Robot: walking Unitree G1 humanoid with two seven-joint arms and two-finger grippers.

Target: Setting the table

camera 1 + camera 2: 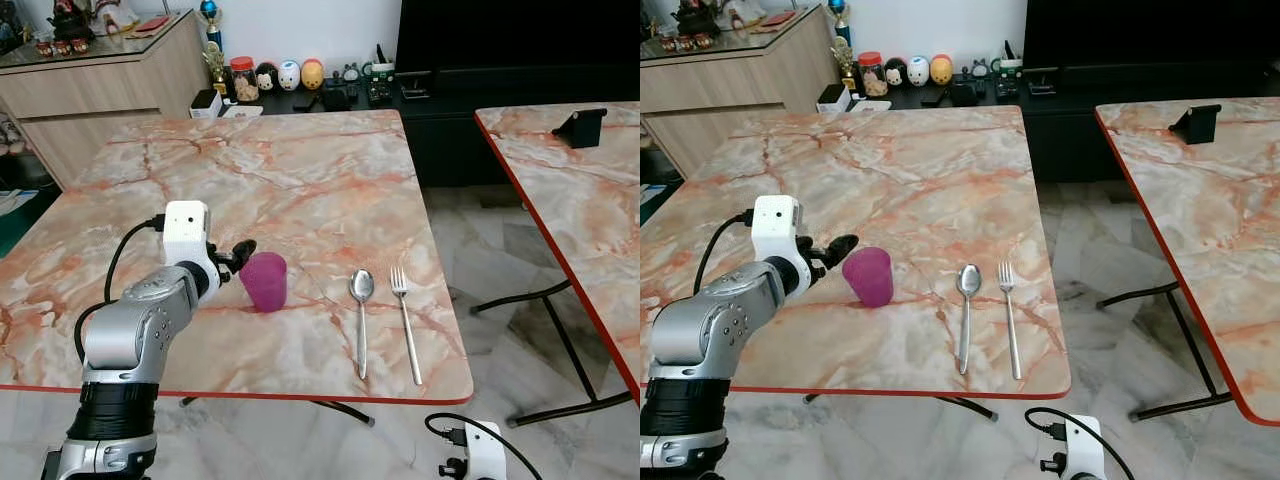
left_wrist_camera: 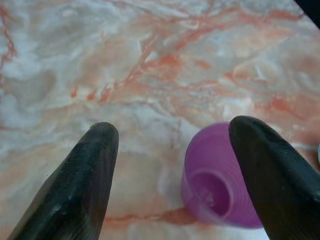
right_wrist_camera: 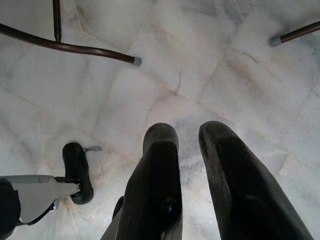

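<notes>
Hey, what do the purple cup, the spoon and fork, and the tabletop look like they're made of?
Cup: likely plastic, translucent purple with light passing through its wall. Spoon and fork: likely polished metal, silver and shiny. Tabletop: glossy marble look, pink and orange veins, red edge; real stone or printed laminate, I cannot tell.

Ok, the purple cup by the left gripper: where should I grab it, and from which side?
Probably grip the purple cup across its side wall, just below the rim, coming level from the robot's left. It stands upright, mouth up, and the left gripper is open beside it already. The spoon lies to the cup's right, out of the way.
</notes>
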